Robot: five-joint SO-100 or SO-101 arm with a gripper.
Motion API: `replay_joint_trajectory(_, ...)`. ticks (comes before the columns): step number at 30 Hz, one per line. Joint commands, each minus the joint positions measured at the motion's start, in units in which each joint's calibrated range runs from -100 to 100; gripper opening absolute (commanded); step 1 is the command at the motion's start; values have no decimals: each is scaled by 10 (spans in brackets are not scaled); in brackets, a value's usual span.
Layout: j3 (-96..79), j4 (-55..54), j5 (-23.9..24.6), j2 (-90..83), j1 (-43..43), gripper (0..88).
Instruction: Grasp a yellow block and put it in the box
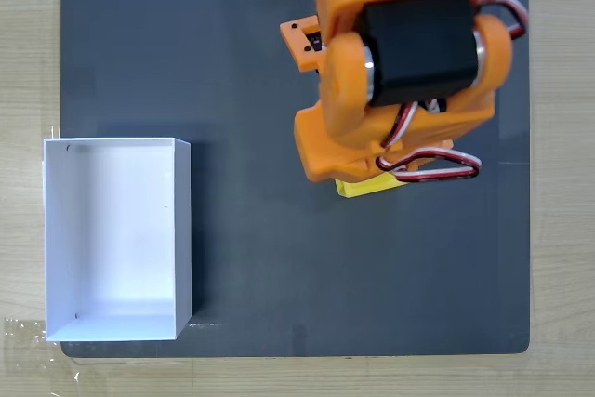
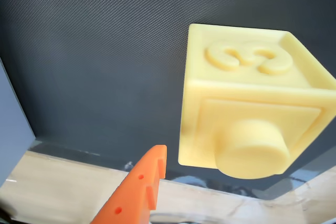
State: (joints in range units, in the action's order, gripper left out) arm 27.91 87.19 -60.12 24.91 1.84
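While the orange arm (image 1: pixel 400 62) hangs over the dark mat (image 1: pixel 251 44), the yellow block (image 2: pixel 252 108) lies beside one claw (image 2: pixel 173 182) finger (image 2: pixel 137 192). The claw is released, not clenched. The white box (image 1: pixel 116 237) sits well apart.

Bare dark mat (image 1: pixel 251 258) lies open between yellow block (image 1: pixel 367 186) and box (image 1: pixel 182 230).

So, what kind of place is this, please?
Probably a hobby or lab tabletop for robot practice: a dark mat on a wooden table, an orange printed arm, a white box and a yellow block.
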Motion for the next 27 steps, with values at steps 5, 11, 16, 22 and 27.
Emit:
replay_joint_trajectory(5,26,-7,-3,18,-1,561)
replay_joint_trajectory(11,26,-7,-1,41,-10,560)
replay_joint_trajectory(16,25,-14,0,62,-18,545)
replay_joint_trajectory(22,22,-20,-3,78,-18,429)
replay_joint_trajectory(27,26,-20,-3,78,-18,357)
